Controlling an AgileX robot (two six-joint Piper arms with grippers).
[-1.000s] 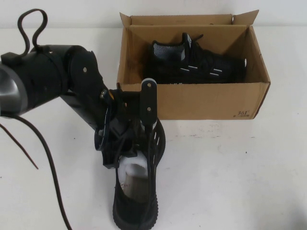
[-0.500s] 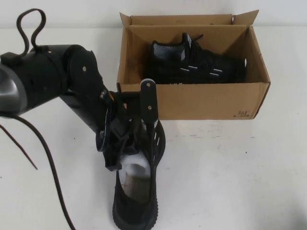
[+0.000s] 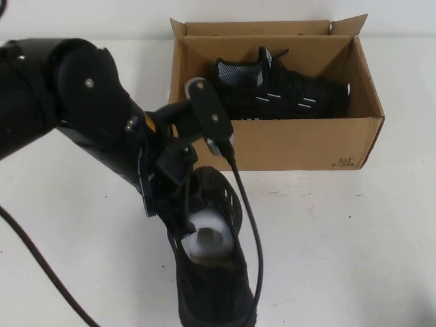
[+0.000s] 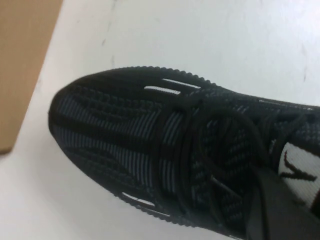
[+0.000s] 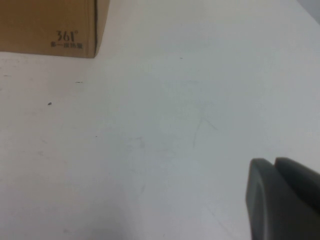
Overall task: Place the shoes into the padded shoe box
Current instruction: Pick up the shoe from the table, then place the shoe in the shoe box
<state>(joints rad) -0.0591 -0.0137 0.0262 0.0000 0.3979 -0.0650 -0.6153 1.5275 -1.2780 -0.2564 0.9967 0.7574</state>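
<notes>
One black knit shoe lies on its side inside the brown cardboard shoe box at the back of the table. The other shoe is in front of the box, toe toward the box, with white stuffing showing in its opening. My left gripper is shut on this shoe at its opening, by the tongue. The left wrist view shows the shoe's laces and toe, with one dark finger at the tongue. My right gripper rests shut on bare table, right of the box, holding nothing.
The box's top flaps stand open. Its printed lower corner shows in the right wrist view, and its side shows next to the held shoe's toe. A black cable trails from the left arm across the shoe.
My left gripper has shut on the shoe's opening. The left arm has risen and swung right, and the shoe has shifted a little right and nearer the camera.
</notes>
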